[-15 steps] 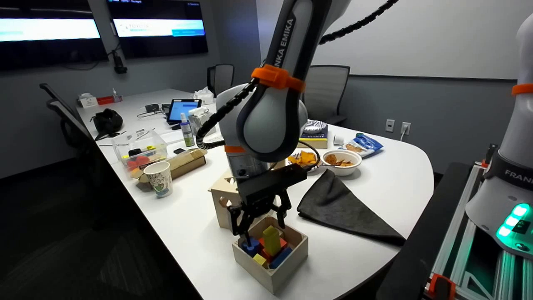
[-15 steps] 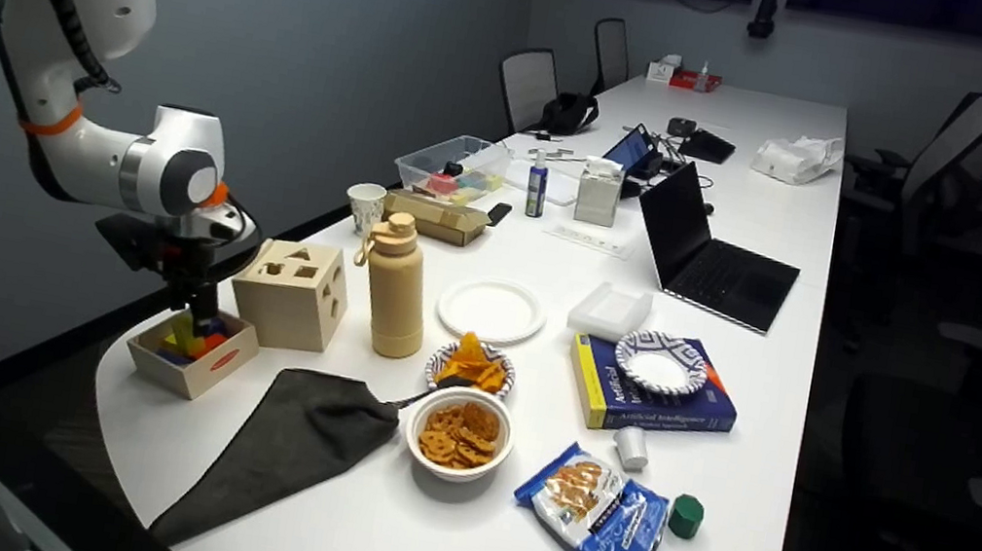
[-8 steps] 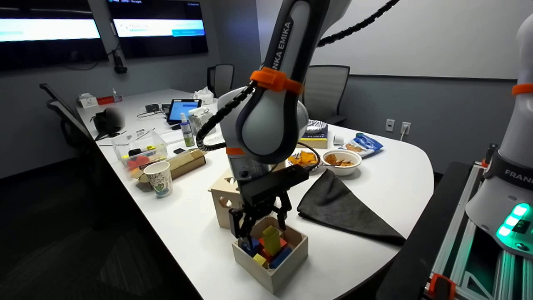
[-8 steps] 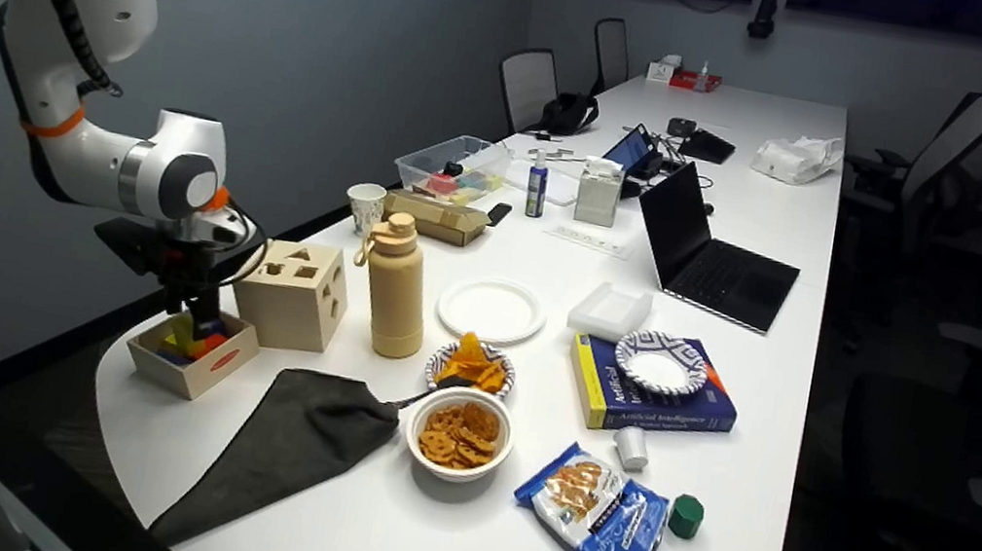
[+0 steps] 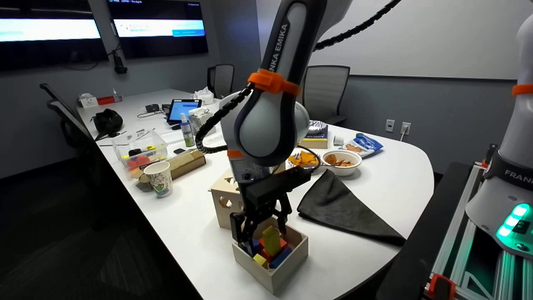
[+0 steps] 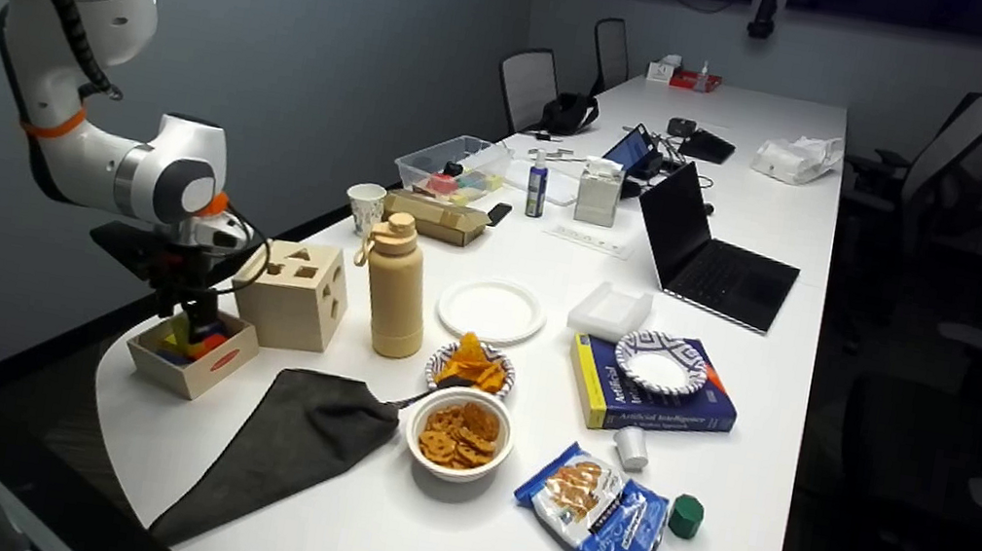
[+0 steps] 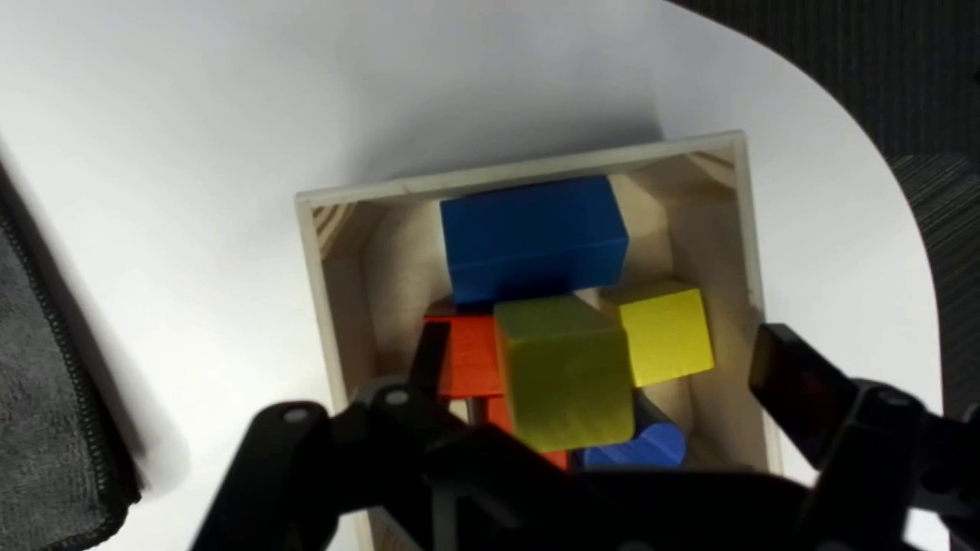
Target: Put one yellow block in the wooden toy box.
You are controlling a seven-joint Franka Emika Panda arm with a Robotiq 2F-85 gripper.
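Yellow stands tallest in the shallow wooden tray (image 5: 293,263), lower centre of an exterior view, where the tall yellow block (image 7: 570,383) rests on end between the spread fingers of the robot's hand (image 7: 605,356), which grips nothing; gaps show on both sides in the wrist view. Height likely makes it the pick: it rises above the red block (image 7: 471,360) and the long blue block (image 7: 536,237) nearby, leaving bare sides for a squeeze, while the small yellow block (image 7: 666,337), low-lying at its right in the wrist view, offers less to hold. One finger reaches down inside the tray, where neighbouring pieces could get in its way. Left of centre in an exterior view, the wooden toy box (image 6: 289,308) sits just beside the tray on the white surface (image 6: 370,542), presumably to keep the carry short, its cut-outs facing upward and sideways; the square one on top looks the likeliest way in.
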